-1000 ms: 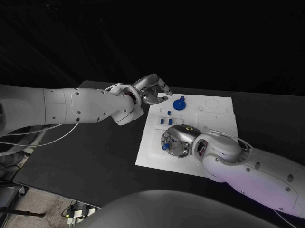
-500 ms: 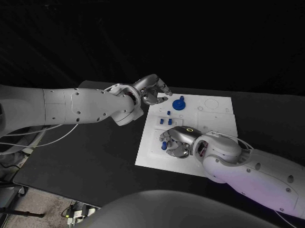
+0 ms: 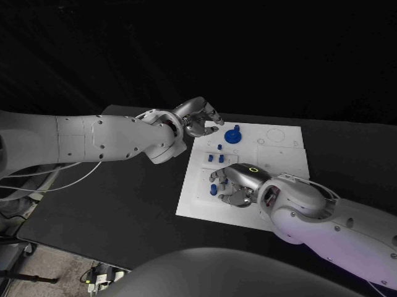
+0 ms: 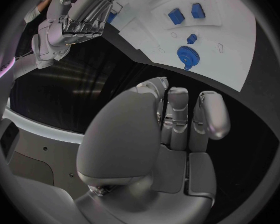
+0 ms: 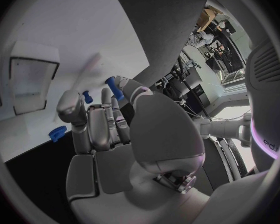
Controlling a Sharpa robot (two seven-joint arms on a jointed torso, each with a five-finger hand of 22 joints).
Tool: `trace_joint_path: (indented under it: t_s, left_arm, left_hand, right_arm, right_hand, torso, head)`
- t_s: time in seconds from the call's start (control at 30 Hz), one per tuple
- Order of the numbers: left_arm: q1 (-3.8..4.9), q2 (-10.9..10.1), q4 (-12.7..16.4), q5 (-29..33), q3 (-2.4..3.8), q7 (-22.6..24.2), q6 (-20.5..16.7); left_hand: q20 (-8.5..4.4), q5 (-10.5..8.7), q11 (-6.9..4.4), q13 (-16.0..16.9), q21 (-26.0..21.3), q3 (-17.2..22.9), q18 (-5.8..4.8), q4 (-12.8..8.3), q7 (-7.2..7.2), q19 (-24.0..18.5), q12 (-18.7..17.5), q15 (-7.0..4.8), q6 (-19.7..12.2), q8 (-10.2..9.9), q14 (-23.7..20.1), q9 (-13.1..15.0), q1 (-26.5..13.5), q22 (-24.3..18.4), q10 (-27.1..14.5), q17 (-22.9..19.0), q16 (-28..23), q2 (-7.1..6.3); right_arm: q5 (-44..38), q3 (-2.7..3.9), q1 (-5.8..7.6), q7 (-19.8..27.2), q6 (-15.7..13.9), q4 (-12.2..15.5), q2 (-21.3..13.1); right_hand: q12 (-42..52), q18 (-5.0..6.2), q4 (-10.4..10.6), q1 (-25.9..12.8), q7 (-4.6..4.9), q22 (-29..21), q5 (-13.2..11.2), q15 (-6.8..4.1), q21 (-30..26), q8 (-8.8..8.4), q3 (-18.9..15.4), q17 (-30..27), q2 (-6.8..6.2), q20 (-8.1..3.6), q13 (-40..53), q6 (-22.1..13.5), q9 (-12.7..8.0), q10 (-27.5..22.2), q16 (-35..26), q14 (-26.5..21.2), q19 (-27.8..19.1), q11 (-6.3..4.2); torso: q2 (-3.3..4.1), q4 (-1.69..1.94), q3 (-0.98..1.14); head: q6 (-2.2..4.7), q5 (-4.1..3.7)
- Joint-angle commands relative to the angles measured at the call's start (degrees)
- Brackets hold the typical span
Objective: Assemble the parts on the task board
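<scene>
The white task board (image 3: 283,151) lies mid-table. A blue gear (image 3: 232,134) stands near its far left corner, with a small blue peg (image 3: 220,147) and blue blocks (image 3: 214,159) just nearer me. My right hand (image 3: 236,187) hovers over the board's near left part, and a small blue part (image 3: 218,176) sits between its thumb and a fingertip. In the right wrist view that blue part (image 5: 114,87) is at the fingertips. My left hand (image 3: 198,116) hangs off the board's far left corner, fingers curled in on nothing. The left wrist view shows the gear (image 4: 188,56) and blocks (image 4: 175,16).
Black table (image 3: 118,204) surrounds the board on all sides. The board's right half (image 3: 283,137) carries only outlined recesses. My left forearm (image 3: 109,139) reaches across the table's left side, close to the board's left edge.
My right hand has drawn slightly to the right and turned, so a blue part now shows at its fingertips. The left hand has stayed put.
</scene>
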Motion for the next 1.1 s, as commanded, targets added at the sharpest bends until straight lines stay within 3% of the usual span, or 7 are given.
trace_joint_path:
  t_s: [0.03,0.3,0.47,0.6,0.87,1.0,1.1]
  left_arm:
    - [0.02,0.0,0.2,0.2,0.03,0.2,0.4]
    - [0.02,-0.3,0.5,0.2,0.03,0.9,-0.1]
    - [0.01,-0.4,0.6,0.2,0.03,2.3,-1.2]
    - [-0.05,-0.4,0.9,0.3,0.03,3.7,-2.5]
    - [-0.10,-0.9,2.0,0.3,0.04,4.7,-3.5]
    - [-0.11,-0.9,2.2,0.3,0.03,4.6,-3.4]
    - [-0.11,-0.9,2.2,0.3,0.03,4.7,-3.4]
  left_hand:
    - [0.00,0.08,0.35,-0.1,-0.3,0.3,0.68,-0.1,0.13,-0.3,0.1,-0.14,-0.1,-0.4,-0.5,0.0,-0.4,9.4,0.2,-0.1,-0.4,0.04]
    - [0.02,0.10,0.34,-0.1,-1.2,0.4,0.85,-0.1,0.25,-0.7,0.0,-0.13,-0.1,-0.3,-0.7,0.0,-0.4,9.2,0.1,-0.5,-0.7,-0.02]
    - [0.03,0.13,0.28,-0.1,-1.2,0.6,0.86,-0.1,0.37,-0.7,0.0,-0.14,0.0,-0.3,-0.7,0.1,-0.4,9.2,0.1,-0.5,-0.7,-0.02]
    - [0.01,0.14,0.07,0.0,-1.2,0.7,0.88,-0.1,0.54,-0.7,0.0,-0.27,0.1,-0.2,-0.8,0.1,-0.5,9.2,0.2,-0.4,-0.6,-0.03]
    - [-0.07,0.16,-0.13,0.0,-1.1,0.9,0.89,-0.1,0.51,-0.7,0.3,-0.44,0.2,-0.2,-0.8,0.1,-0.6,9.2,0.5,-0.4,-0.6,-0.05]
    - [-0.11,0.19,-0.18,0.1,-1.2,1.0,0.92,-0.1,0.48,-0.8,0.4,-0.50,0.2,-0.2,-0.8,0.1,-0.6,9.2,0.6,-0.5,-0.6,-0.03]
    - [-0.12,0.20,-0.19,0.1,-1.2,1.0,0.92,-0.1,0.48,-0.8,0.4,-0.50,0.2,-0.2,-0.8,0.1,-0.6,9.2,0.6,-0.5,-0.6,-0.02]
  right_arm:
    - [0.0,0.09,1.44,2.2,-6.4,2.8,-2.2]
    - [7.6,0.08,9.41,4.4,-9.5,14.5,-14.4]
    - [20.0,0.00,13.71,2.3,-5.2,19.5,-23.2]
    - [28.0,-0.33,15.39,-1.0,-0.8,20.0,-28.2]
    - [33.6,-1.14,16.10,-8.9,9.1,16.7,-31.0]
    - [29.0,-1.27,15.90,-14.3,12.7,14.8,-29.9]
    - [26.3,-1.32,15.47,-18.6,15.4,13.3,-28.6]
  right_hand:
    - [0.6,0.13,0.3,-0.5,0.52,6.7,-0.3,-0.01,0.4,-0.22,-0.3,0.2,0.01,-0.08,0.1,0.1,-0.2,0.6,0.3,0.7,0.6,-0.10]
    - [2.3,0.07,0.9,0.0,0.45,6.9,0.5,-0.94,0.7,0.09,0.0,0.1,0.66,-0.81,0.6,0.9,-1.0,2.9,0.4,0.9,1.3,-1.24]
    - [5.5,1.29,3.3,-1.6,1.84,5.0,0.6,-2.28,-5.4,5.00,-0.3,-6.1,2.48,-1.92,1.4,8.0,0.8,9.2,-3.2,-4.0,-3.3,-3.09]
    - [7.3,1.27,6.3,-4.6,0.55,4.9,0.6,-2.83,-6.3,9.02,-1.8,-2.0,3.56,-2.55,2.1,12.2,2.8,13.9,-1.3,-1.2,-3.7,-3.92]
    - [17.5,2.79,5.1,-3.9,1.19,2.8,2.2,-1.02,-17.9,7.83,-1.9,-4.8,3.20,-1.47,14.1,9.2,1.1,6.8,-2.1,-9.1,-14.8,-2.46]
    - [51.5,-0.92,7.2,-7.9,0.04,8.1,-0.5,-2.73,3.3,9.50,-5.2,18.6,3.93,-2.18,55.9,10.6,2.0,48.4,7.8,12.8,3.2,-4.55]
    - [51.5,-2.96,12.8,-16.1,-0.67,11.0,-1.4,-3.55,13.6,12.48,-8.7,18.6,4.59,-3.34,55.9,14.2,4.2,48.4,7.8,12.8,11.6,-4.70]
  torso:
    - [-0.02,-0.05,-0.01]
    - [-0.08,-0.13,-0.07]
    - [-0.13,-0.19,-0.23]
    - [-0.32,-0.34,-0.45]
    - [-0.25,-0.39,-0.47]
    - [-0.21,-0.26,-0.44]
    - [-0.23,-0.27,-0.45]
  head:
    - [0.00,-0.18]
    - [0.00,-1.30]
    - [0.00,-2.79]
    - [0.00,-3.90]
    - [0.00,-7.02]
    - [0.00,-8.43]
    - [0.00,-8.89]
